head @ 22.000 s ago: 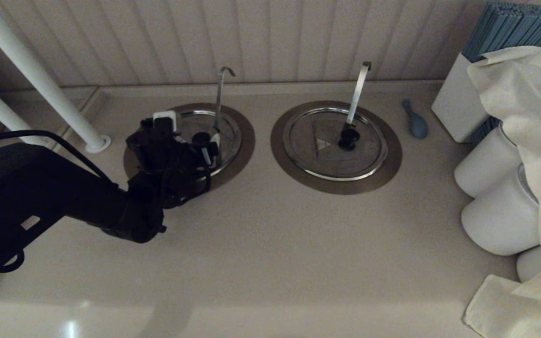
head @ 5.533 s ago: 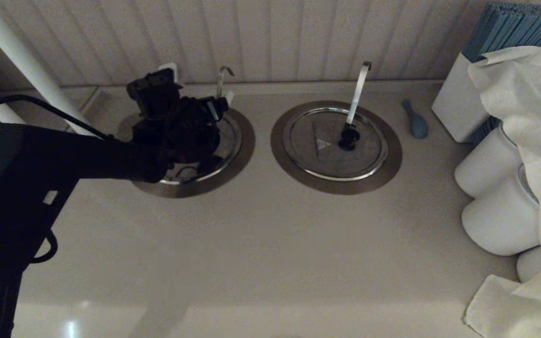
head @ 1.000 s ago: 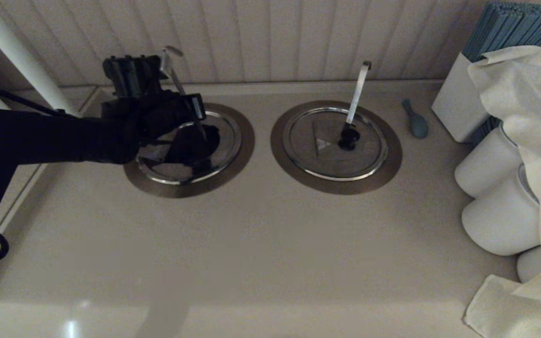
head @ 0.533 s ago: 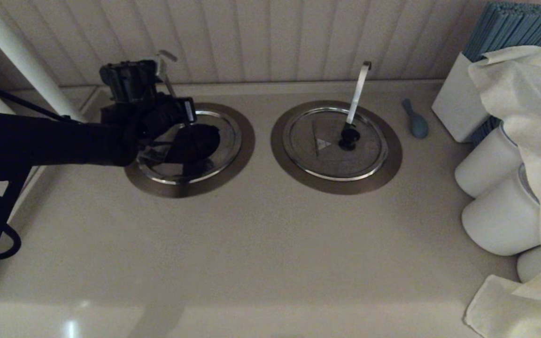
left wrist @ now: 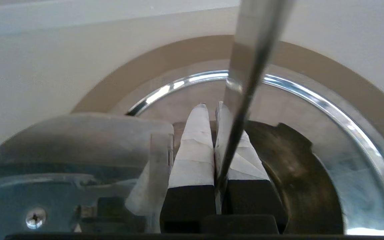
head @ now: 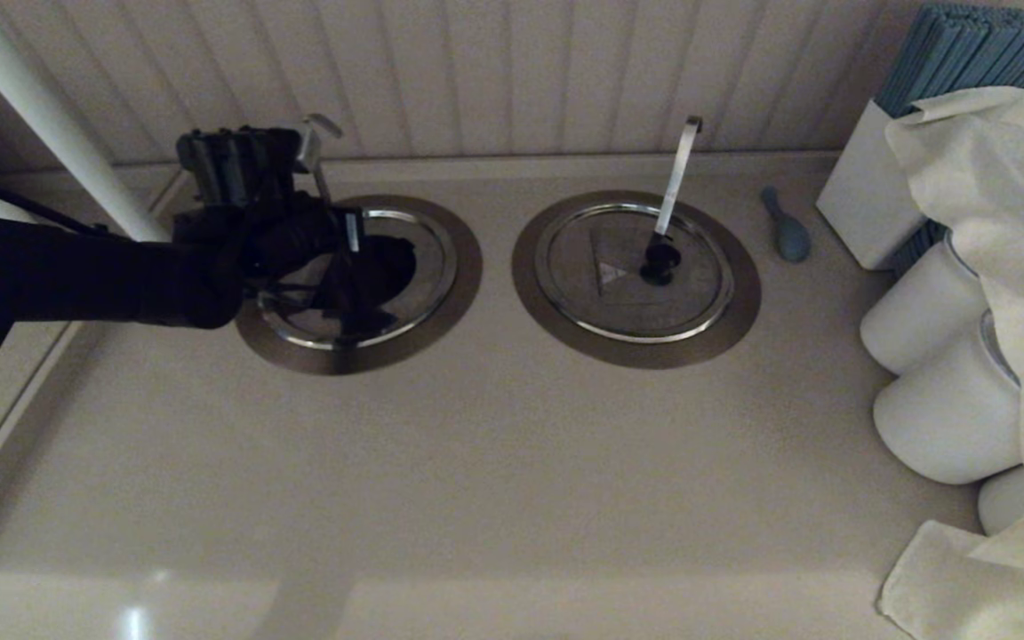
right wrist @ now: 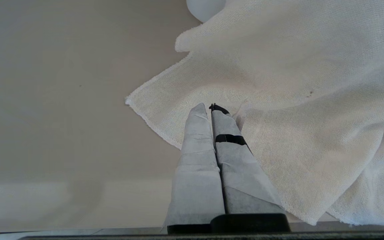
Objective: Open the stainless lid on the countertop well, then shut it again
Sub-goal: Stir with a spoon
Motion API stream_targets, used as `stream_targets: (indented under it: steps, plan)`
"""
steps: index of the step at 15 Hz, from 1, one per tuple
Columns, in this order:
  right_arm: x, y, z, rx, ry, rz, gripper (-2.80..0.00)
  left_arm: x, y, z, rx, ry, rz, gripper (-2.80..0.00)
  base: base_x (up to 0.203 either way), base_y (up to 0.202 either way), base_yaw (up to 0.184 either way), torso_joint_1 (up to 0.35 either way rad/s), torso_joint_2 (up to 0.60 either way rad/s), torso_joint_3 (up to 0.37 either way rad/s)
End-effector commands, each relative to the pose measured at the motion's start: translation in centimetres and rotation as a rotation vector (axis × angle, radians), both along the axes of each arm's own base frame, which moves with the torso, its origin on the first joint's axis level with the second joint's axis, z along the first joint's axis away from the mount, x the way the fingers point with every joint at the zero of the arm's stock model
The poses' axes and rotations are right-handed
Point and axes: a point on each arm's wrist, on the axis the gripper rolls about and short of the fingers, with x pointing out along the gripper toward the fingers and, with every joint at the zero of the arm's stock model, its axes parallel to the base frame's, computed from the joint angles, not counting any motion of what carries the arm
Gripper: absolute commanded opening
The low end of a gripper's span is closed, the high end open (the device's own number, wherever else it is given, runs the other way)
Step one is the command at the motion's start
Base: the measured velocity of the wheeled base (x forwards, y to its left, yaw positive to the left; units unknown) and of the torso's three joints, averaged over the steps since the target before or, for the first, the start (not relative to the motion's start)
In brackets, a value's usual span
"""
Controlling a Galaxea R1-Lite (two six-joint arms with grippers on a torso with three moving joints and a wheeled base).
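Note:
I cannot tell whether the stainless lid (head: 414,258) inside the wide brushed collar of the countertop well (head: 459,284) at the back left rests flat or is swung up. Its thin grey hooked rod (head: 321,142) leans left. My left gripper (head: 348,238) hovers over the well, shut on that rod. In the left wrist view the rod (left wrist: 245,76) runs down between the taped fingers (left wrist: 195,146), with the gripper (left wrist: 211,106) above the shiny rim (left wrist: 185,80). My right gripper (right wrist: 208,107) is shut and empty, parked over a white cloth (right wrist: 295,100).
The twin lid (head: 610,293) with its bright flat strip (head: 676,178) lies to the right. Beyond it are a blue spoon-like piece (head: 788,233), a white box of blue sticks (head: 863,204), white jars (head: 930,320) and a draped cloth (head: 1010,249). A white pole (head: 50,116) stands at the back left.
Over the last second my left gripper has come down and slightly left with the rod; the rod's hook has dropped. The right side is unchanged.

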Motion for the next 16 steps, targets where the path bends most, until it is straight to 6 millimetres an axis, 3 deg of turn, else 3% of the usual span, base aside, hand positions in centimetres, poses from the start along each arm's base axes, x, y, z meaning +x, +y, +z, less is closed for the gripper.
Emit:
stream_targets:
  steps: [1, 4, 8, 14, 16]
  plan:
    - [0.0, 0.0, 0.0, 0.0, 0.0, 0.001, -2.8, -0.9, -0.6, 0.7, -0.005, -0.006, -0.029, -2.8, 0.0, 0.0, 0.0, 0.0, 0.0, 0.0]
    - [0.0, 0.0, 0.0, 0.0, 0.0, 0.001, -2.8, -2.1, -3.4, 0.4, -0.013, 0.018, -0.111, -2.8, 0.0, 0.0, 0.0, 0.0, 0.0, 0.0]
    - [0.0, 0.0, 0.0, 0.0, 0.001, 0.001, -2.8, -2.4, -5.6, 0.1, -0.041, 0.023, -0.155, -2.8, 0.0, 0.0, 0.0, 0.0, 0.0, 0.0]
    - [0.0, 0.0, 0.0, 0.0, 0.0, 0.001, -2.8, 1.5, -6.6, -1.3, -0.093, -0.076, -0.017, -2.8, 0.0, 0.0, 0.0, 0.0, 0.0, 0.0]
    - [0.0, 0.0, 0.0, 0.0, -0.001, 0.001, -2.8, 1.7, -6.4, -1.5, -0.089, -0.082, 0.002, -2.8, 0.0, 0.0, 0.0, 0.0, 0.0, 0.0]
